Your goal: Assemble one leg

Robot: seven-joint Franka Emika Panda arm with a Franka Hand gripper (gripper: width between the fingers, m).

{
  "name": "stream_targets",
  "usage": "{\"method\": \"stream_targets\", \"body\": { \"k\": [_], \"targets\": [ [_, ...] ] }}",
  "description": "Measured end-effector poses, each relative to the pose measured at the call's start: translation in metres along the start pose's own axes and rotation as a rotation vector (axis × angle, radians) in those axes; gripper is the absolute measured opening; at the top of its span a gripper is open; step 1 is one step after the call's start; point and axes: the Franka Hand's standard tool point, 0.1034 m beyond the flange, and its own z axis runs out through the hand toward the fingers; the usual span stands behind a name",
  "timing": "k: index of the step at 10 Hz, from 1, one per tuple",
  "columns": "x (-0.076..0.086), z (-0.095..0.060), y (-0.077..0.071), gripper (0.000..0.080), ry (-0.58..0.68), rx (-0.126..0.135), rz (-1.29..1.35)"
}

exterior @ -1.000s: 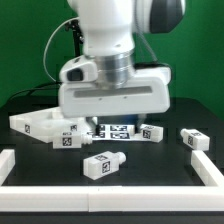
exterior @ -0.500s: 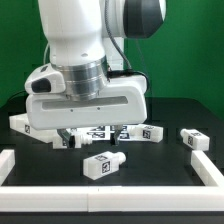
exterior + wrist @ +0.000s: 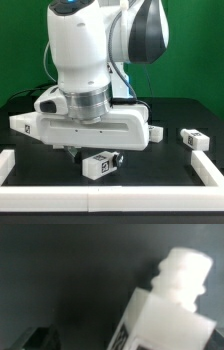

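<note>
A leg (image 3: 99,165), a small white block with black-and-white tags, lies on the black table near the front. My gripper (image 3: 97,158) hangs low right over it, and dark fingers show on either side of the leg. The jaws look open, and I see no grip on the leg. The wrist view is blurred. It shows the leg (image 3: 170,308) close up, with a rounded peg at one end. One dark finger (image 3: 35,339) shows at the frame's corner, apart from the leg.
Another leg (image 3: 194,140) lies at the exterior view's right. One more white tagged part (image 3: 24,124) lies at the left. A further one (image 3: 156,131) peeks out behind the hand. A white rail (image 3: 20,172) borders the table's front and sides.
The hand has come forward and down, from above the parts at the back to just over the front leg. It now hides the marker board and the parts behind it.
</note>
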Motion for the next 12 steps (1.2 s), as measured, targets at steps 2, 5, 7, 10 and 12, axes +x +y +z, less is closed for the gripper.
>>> {"method": "stream_targets", "body": {
  "k": [2,5,7,10,12],
  "targets": [
    [-0.002,0.001,-0.001,0.0532,-0.006,0.000,0.000],
    [-0.001,0.001,0.003,0.0279,-0.004,-0.001,-0.040],
    [0.005,-0.003,0.038,0.0279,0.005,-0.012,-0.190],
    [0.009,-0.006,0.067,0.0279,0.013,-0.021,-0.241],
    [0.009,-0.006,0.066,0.0279,0.015,-0.022,-0.245]
  ]
}}
